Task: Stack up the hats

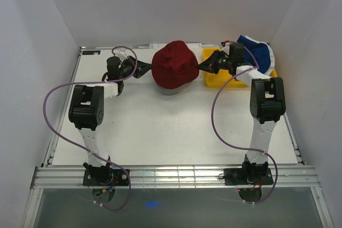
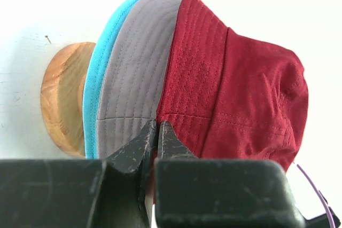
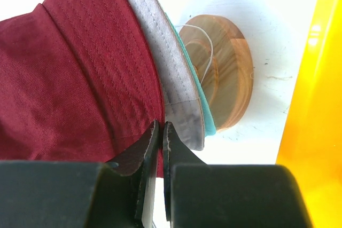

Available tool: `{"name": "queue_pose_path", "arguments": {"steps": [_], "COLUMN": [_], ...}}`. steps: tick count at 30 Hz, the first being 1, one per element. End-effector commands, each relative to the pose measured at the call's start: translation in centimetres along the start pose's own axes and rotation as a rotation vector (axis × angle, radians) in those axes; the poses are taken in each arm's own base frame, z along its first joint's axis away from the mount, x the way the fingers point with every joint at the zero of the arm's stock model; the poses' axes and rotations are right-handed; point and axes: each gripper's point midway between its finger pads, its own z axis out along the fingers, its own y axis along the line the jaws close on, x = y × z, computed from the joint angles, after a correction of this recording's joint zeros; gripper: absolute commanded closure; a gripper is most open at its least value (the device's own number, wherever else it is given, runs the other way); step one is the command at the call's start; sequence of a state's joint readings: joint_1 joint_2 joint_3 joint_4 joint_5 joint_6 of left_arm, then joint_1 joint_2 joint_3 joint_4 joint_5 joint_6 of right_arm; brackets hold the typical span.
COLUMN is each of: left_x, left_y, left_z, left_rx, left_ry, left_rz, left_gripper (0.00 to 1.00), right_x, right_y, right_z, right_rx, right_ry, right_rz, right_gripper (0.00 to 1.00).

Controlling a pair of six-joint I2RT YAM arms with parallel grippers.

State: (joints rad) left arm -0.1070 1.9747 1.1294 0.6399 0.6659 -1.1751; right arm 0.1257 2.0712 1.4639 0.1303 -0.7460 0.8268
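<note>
The red hat point(image 2: 240, 94) sits over the grey hat point(image 2: 133, 78) and teal hat point(image 2: 101, 73) on the wooden stand point(image 2: 61, 100), directly between the two end effectors. The left end effector point(image 2: 156, 132) has its fingers pressed almost together on the red brim's edge. The right end effector point(image 3: 162, 132) is pinched tight on the opposite edge.

To seat the hat well, I judge both should draw the brim down evenly toward the surface point(image 1: 176, 132), so the crown settles square. Neither should catch the grey brim just beside its fingertips. Both sides should then let go together. A blue hat point(image 1: 256, 49) lies in the yellow tray point(image 3: 315, 105) behind the right end effector.
</note>
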Motion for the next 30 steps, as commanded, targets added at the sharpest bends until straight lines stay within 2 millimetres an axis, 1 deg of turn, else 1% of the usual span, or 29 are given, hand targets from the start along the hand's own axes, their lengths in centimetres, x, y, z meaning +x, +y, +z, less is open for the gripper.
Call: {"name": "queue_pose_path", "arguments": {"steps": [1, 4, 6, 9, 12, 20, 22, 24, 25, 29, 30], "left_x": [-1.3, -1.6, -1.8, -2.1, -2.4, -3.0, -3.1, -3.0, -3.0, -2.9, -2.7], "left_y": [-1.5, -2.3, -2.7, -3.3, -3.4, -2.8, -3.2, -3.0, -3.1, -3.2, -3.2], "left_z": [0.4, 0.6, 0.6, 0.6, 0.9, 2.1, 2.3, 2.5, 2.6, 3.1, 3.2], "left_rx": [0.039, 0.064, 0.074, 0.085, 0.093, 0.101, 0.117, 0.118, 0.125, 0.137, 0.137], "left_ry": [-0.019, -0.021, -0.026, -0.035, -0.034, -0.032, -0.030, -0.029, -0.031, -0.031, -0.028], "left_rz": [0.026, 0.030, 0.035, 0.038, 0.032, 0.005, 0.007, 0.000, -0.006, -0.031, -0.036], "left_gripper": [0.89, 0.76, 0.67, 0.63, 0.62, 0.64, 0.66, 0.67, 0.67, 0.80, 0.89], "right_x": [-1.3, -1.6, -1.7, -1.7, -1.7, -2.0, -2.1, -2.3, -1.8, -1.9, -1.9], "right_y": [-0.7, 0.0, 0.2, 0.2, 0.3, 0.8, 1.0, 1.1, 0.8, 1.0, 1.1], "right_z": [0.0, 0.1, 0.2, 0.3, 0.4, 0.9, 1.0, 1.2, 1.2, 1.5, 1.6], "right_rx": [0.056, 0.049, 0.048, 0.047, 0.046, 0.040, 0.036, 0.036, 0.049, 0.049, 0.048], "right_ry": [-0.024, -0.025, -0.024, -0.021, -0.019, -0.013, -0.013, -0.016, -0.001, 0.002, 0.001], "right_rz": [-0.039, -0.059, -0.059, -0.062, -0.061, -0.072, -0.076, -0.080, -0.062, -0.059, -0.061], "right_gripper": [0.92, 0.92, 0.92, 0.92, 0.92, 0.92, 0.92, 0.92, 0.92, 0.92, 0.92]}}
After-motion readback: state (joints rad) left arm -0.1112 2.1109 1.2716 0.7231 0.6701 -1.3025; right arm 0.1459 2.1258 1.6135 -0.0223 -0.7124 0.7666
